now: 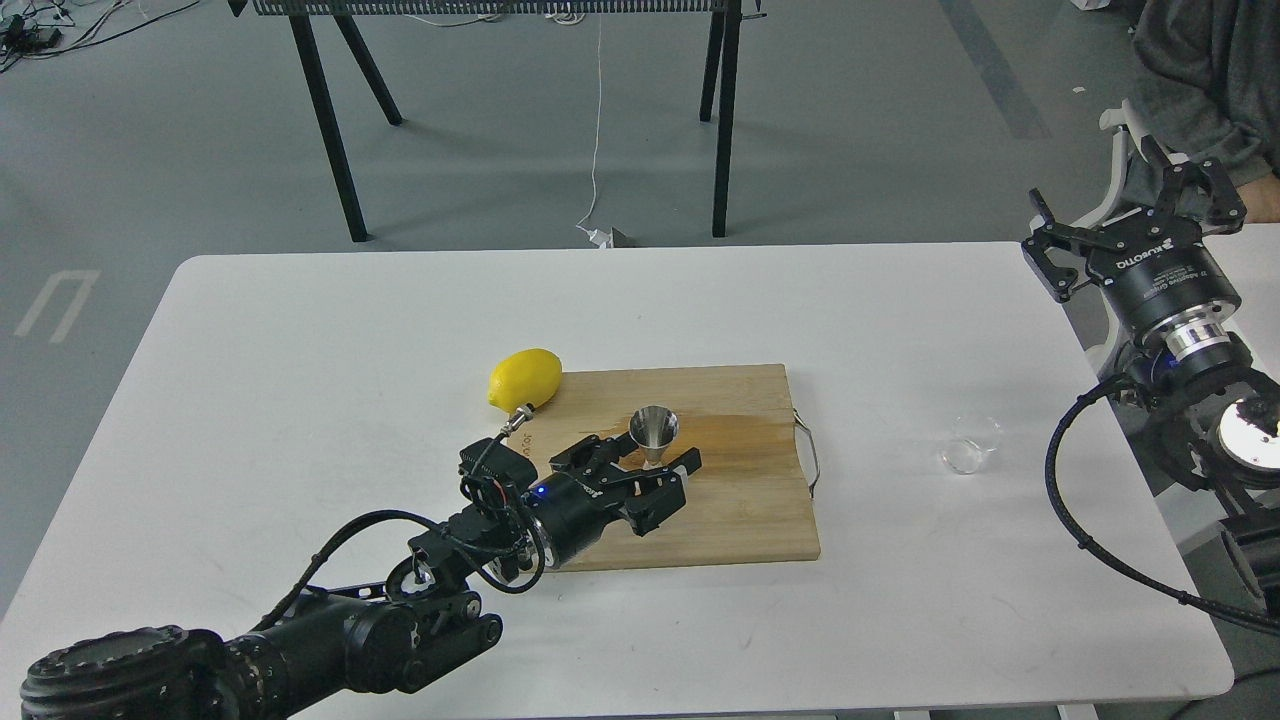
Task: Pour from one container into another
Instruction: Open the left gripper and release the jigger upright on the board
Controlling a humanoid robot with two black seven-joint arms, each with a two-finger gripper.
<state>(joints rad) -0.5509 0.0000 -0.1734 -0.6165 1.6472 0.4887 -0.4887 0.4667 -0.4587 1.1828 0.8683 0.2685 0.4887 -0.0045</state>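
One steel jigger (654,432) stands upright on the cutting board (745,500), my left gripper (652,468) spread around its waist. One glass cup (971,444) (empty-looking) sits on the table (300,400) right of the board, well apart from my right gripper (1135,215), raised with jaws apart; one lemon (525,378).

On your right gripper (1135,225), at about two o'clock, white lettering runs across the black body, but only the brand word "ROBOTIQ" can be made out, seen inverted; the smaller line beneath it is too small for you to read.
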